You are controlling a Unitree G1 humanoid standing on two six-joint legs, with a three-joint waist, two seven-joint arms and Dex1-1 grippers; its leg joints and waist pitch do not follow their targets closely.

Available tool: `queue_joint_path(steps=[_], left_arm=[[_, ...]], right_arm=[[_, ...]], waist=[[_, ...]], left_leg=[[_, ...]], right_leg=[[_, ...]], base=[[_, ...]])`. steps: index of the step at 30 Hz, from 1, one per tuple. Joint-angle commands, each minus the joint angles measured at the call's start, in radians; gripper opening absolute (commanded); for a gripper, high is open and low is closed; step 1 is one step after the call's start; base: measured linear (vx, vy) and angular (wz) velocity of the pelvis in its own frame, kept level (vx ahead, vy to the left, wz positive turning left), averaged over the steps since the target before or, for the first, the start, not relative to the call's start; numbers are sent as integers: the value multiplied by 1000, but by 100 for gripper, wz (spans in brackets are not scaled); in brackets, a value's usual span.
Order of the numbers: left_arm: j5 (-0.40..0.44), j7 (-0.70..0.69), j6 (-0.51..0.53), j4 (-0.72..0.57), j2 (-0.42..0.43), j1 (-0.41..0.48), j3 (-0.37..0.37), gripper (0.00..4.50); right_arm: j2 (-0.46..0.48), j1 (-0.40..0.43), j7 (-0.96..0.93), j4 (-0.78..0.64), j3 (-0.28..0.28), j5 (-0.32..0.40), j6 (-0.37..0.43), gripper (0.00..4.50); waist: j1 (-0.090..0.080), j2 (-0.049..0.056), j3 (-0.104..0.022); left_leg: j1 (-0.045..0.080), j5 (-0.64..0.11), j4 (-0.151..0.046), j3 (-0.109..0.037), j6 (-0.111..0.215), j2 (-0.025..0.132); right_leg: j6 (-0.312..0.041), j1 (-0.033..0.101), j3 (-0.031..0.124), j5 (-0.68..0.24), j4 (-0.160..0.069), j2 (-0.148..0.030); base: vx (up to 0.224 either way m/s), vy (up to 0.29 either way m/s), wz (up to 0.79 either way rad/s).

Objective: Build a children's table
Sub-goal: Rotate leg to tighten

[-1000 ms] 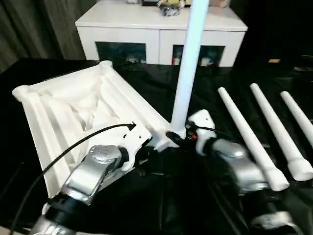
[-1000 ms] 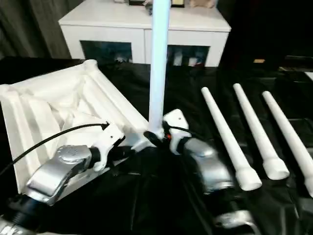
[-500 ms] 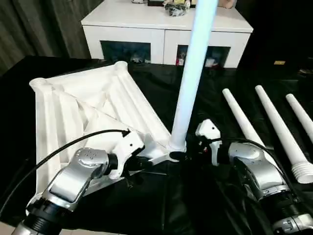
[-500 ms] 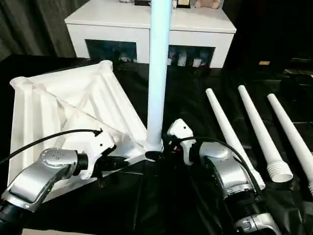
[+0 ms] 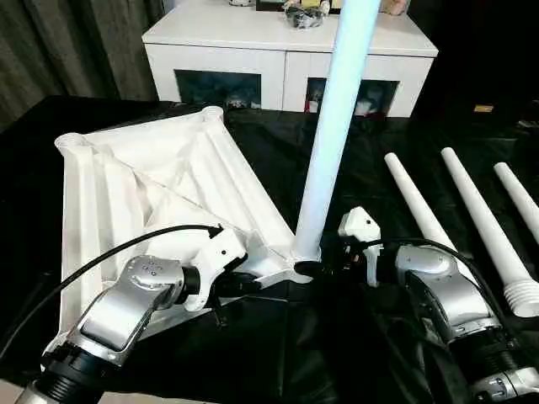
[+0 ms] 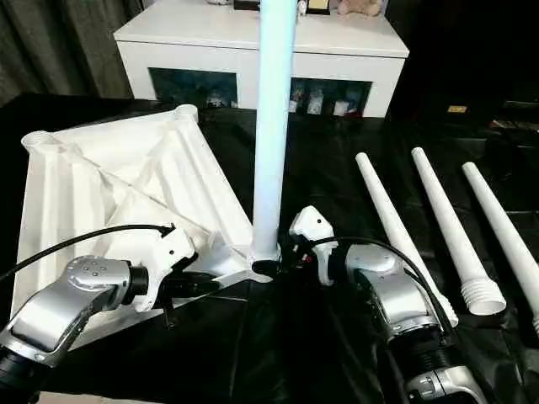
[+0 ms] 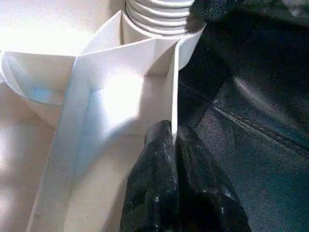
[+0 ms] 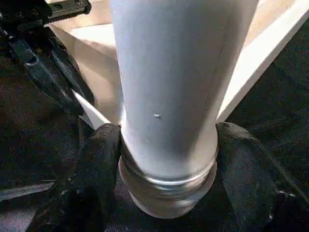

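right gripper (image 8: 166, 159) grips upright leg (image 5: 333, 126); left gripper (image 7: 174, 140) pinches top (image 5: 143, 189).

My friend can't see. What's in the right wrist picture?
A thick white table leg stands upright, with the right end effector closed around its ribbed bottom end. Behind it are the white tabletop's edge and the left end effector.

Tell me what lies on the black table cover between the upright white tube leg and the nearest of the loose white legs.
In the left eye view, the right gripper and its silver forearm fill that stretch between upright leg and nearest loose leg, over black table cover.
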Motion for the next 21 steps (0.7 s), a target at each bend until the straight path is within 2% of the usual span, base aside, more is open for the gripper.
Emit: queue_joint_path(steps=[1,5,8,10,12,13,14,15,16,17,18,19,21], left_arm=[[-7,-21,18,4,5,13,-24,0],[-8,-19,16,7,7,12,-26,0],[3,17,9,39,-20,3,-19,0],[21,78,14,84,-60,-17,-8,0],[37,159,37,140,-119,-47,10,0],[37,159,37,140,-119,-47,10,0],[55,240,51,196,-173,-80,28,0],[66,314,43,248,-223,-108,49,0],[67,330,40,260,-235,-114,55,0],[70,409,15,322,-295,-150,81,0],[70,409,15,322,-295,-150,81,0],[74,457,-15,375,-340,-178,96,0],[75,474,-38,407,-365,-195,99,0]], right_arm=[[-1,-9,21,17,19,-7,-2,269],[11,-3,0,24,15,-9,-7,267],[63,-5,-129,78,-8,-38,-6,266],[108,-5,-244,112,-27,-62,-6,266],[170,-8,-399,141,-55,-83,19,266],[170,-8,-399,141,-55,-83,19,266],[225,-13,-533,163,-81,-100,44,266],[275,-22,-645,183,-109,-103,61,266],[286,-24,-668,188,-116,-101,65,266],[343,-38,-788,214,-143,-103,76,266],[343,-38,-788,214,-143,-103,76,266],[382,-55,-871,241,-151,-117,68,266],[401,-69,-910,261,-146,-134,57,266]], waist=[[1,-7,-54],[1,-8,-54],[-2,-8,-51],[-9,-10,-45],[-17,-10,-39],[-17,-10,-39],[-24,-9,-39],[-26,-9,-39],[-26,-5,-41],[-29,-5,-41],[-29,-6,-43],[-30,-3,-43],[-32,-3,-41]], left_leg=[[0,-202,-73,-7,55,40],[0,-186,-71,-6,61,40],[-1,-210,-74,-6,50,39],[-3,-269,-79,-9,24,36],[10,-352,-82,-11,-12,34],[10,-352,-82,-11,-12,34],[8,-385,-84,-17,-22,33],[13,-399,-83,-18,-27,30],[17,-410,-80,-21,-32,27],[16,-414,-82,-20,-32,28],[15,-419,-83,-23,-32,27],[14,-424,-86,-24,-33,29],[18,-455,-88,-25,-31,28]], right_leg=[[-240,50,39,-209,-53,-44],[-246,50,38,-194,-51,-44],[-238,48,37,-238,-56,-44],[-206,46,36,-340,-65,-45],[-157,33,37,-480,-81,-45],[-157,33,37,-480,-81,-45],[-123,33,34,-542,-88,-47],[-105,27,32,-577,-95,-47],[-91,24,28,-600,-101,-47],[-90,24,30,-595,-103,-46],[-80,25,25,-583,-102,-43],[-80,25,25,-573,-102,-44],[-68,23,19,-578,-109,-42]], base=[[0,0,0],[0,0,0],[0,0,0],[0,0,0],[0,0,0],[0,0,0],[0,0,0],[0,0,0],[0,0,0],[0,0,0],[0,0,0],[0,0,0],[0,0,0]])
